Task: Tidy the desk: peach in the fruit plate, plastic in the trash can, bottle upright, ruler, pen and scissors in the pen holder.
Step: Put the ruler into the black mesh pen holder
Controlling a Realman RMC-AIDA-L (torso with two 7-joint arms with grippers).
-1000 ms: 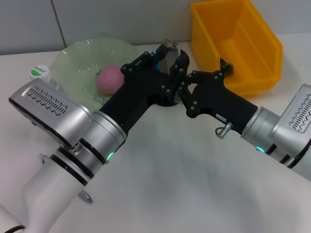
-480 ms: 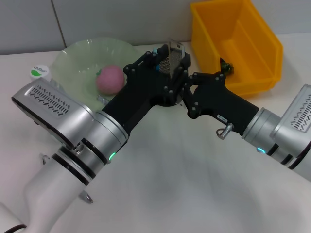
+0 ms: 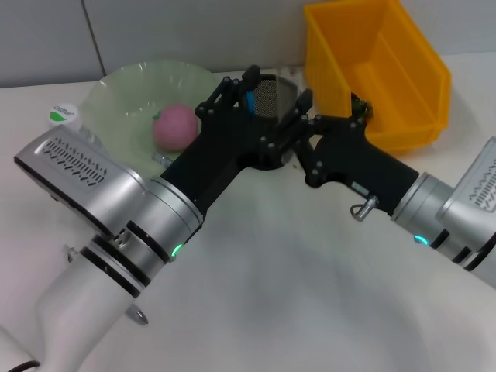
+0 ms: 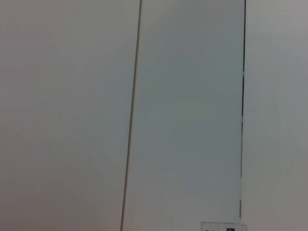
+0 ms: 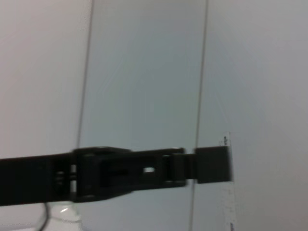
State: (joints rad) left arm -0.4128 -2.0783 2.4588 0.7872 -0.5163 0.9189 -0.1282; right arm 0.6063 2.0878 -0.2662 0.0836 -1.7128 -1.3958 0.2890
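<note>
On the white surface, both hands flank one black mesh pen holder: left hand spread apart, right hand closed. One pink peach lies in one pale green plate; one yellow bin stands beside.

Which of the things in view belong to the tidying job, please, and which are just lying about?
Job:
peach
fruit plate
pen holder
yellow bin
bottle
left gripper
right gripper

Lying about:
table
wall

Left hand open, right hand closed, close together
</note>
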